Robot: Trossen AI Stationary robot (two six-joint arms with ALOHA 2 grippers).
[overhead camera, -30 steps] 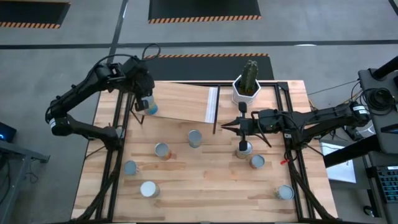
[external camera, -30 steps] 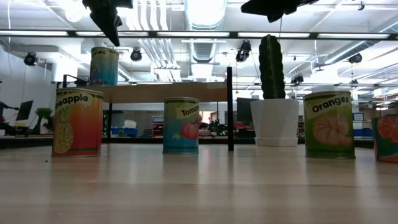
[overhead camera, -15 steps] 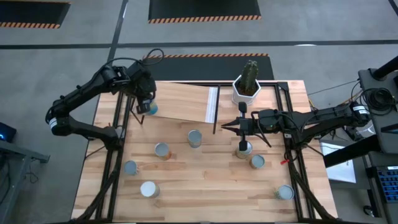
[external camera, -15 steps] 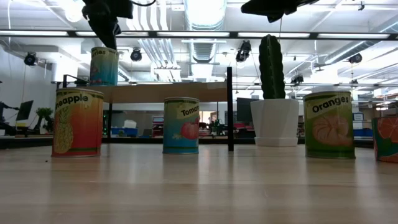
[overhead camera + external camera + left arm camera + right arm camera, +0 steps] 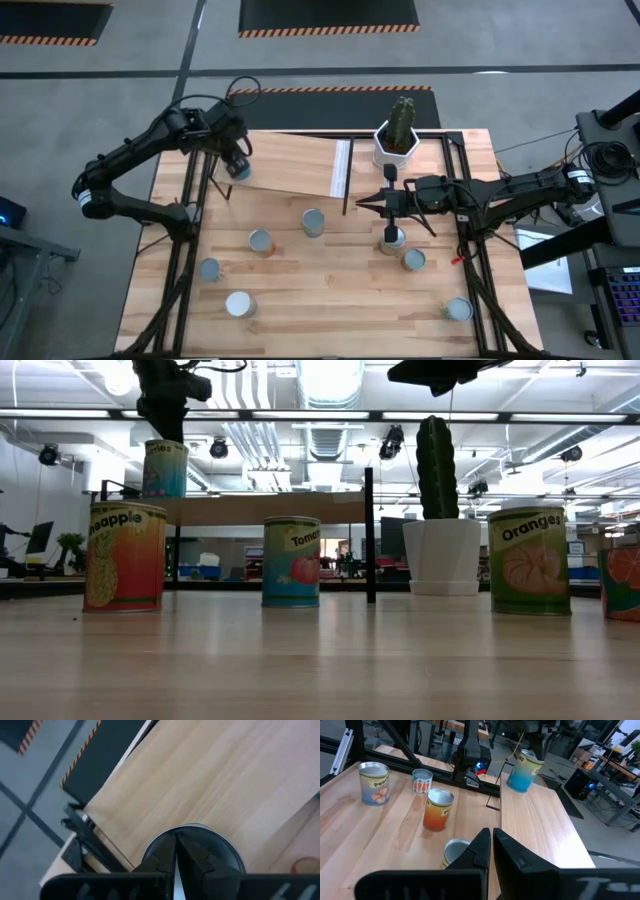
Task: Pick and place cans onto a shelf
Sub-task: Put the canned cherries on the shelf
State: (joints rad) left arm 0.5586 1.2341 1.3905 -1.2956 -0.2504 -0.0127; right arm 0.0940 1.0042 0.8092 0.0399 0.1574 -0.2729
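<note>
Our left claw [image 5: 233,158] hangs closed and empty just above the blue can [image 5: 165,468] standing on the shelf [image 5: 290,165], apparently delivered there. Our right claw [image 5: 390,207], closed, waits over the worktop [image 5: 330,290], above another can [image 5: 392,238].

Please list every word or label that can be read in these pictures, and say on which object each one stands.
"neapple": the orange and yellow can, first letters hidden.
"Toma": the blue can with a tomato picture, rest cut off.
"Oranges": the green can.
"Peach": the pale blue can, somewhat blurred.
"ries": the can on the shelf, partly readable.
Other cans' labels are too small.
</note>
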